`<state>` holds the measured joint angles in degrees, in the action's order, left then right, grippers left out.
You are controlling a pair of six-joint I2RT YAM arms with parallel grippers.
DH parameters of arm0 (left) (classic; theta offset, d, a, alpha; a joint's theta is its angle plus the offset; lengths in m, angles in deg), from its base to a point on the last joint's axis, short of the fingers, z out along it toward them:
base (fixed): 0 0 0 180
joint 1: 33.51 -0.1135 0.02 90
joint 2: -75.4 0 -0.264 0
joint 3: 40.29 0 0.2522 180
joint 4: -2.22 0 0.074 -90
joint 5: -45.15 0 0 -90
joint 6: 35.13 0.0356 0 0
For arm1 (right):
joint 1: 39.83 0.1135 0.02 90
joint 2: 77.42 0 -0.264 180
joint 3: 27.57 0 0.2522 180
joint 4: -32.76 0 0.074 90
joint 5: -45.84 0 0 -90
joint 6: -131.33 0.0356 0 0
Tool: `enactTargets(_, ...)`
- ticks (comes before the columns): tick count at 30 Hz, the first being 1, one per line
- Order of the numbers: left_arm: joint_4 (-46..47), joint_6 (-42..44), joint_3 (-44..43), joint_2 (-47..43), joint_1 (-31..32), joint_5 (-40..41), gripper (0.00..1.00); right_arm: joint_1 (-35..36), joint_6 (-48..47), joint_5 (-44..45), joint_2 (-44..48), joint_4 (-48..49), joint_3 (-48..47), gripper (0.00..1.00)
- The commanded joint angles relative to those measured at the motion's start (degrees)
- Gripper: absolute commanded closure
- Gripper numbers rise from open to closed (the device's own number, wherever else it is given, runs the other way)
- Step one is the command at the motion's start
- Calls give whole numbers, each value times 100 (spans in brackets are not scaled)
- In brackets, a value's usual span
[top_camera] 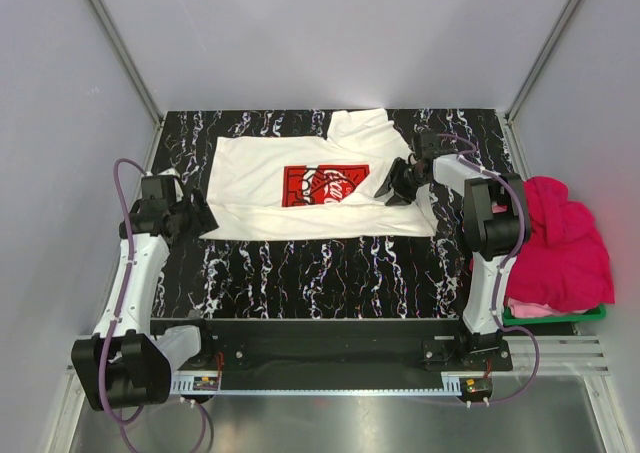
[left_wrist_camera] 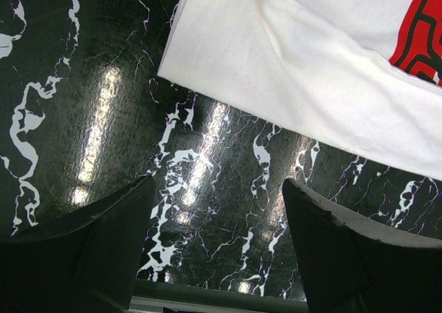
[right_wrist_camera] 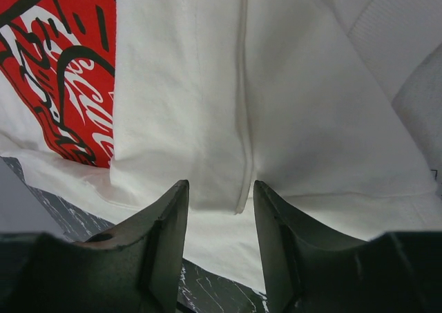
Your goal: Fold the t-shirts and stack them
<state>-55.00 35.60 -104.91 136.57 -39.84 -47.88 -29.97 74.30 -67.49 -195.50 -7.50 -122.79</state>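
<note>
Right gripper (right_wrist_camera: 217,258) open over the folded sleeve of the white cotton red-print t-shirt (top_camera: 260,188), partly folded on the black marbled tabletop (top_camera: 330,273). Left gripper (left_wrist_camera: 217,244) open, empty, beside its corner. Magenta-pink t-shirts (top_camera: 560,243) heaped on green plastic basket (top_camera: 590,315); nothing stacked yet.

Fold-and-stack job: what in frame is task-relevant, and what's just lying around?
Job:
white t-shirt with red print, partly folded
pink t-shirts, heaped at right

Just there:
green basket under the pink heap
black marble-pattern table

Black, white-veined tabletop (top_camera: 330,273) — one white t-shirt (top_camera: 260,188) with red chest print on its far half
</note>
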Motion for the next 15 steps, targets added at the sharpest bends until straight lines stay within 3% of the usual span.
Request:
enactTargets(1, 215, 90, 40, -96, -26, -84, 20, 15, 34, -136, -57, 145, -55, 51)
enactTargets(6, 224, 98, 49, -114, -18, -75, 21, 15, -10, -163, -92, 84, -117, 62)
enactTargets(10, 233, 90, 49, -105, -18, -84, 21, 15, -10, -207, -83, 84, -134, 81)
enactTargets(15, 251, 90, 58, -105, -18, -101, 21, 15, 51, -347, -118, 75, -414, 96)
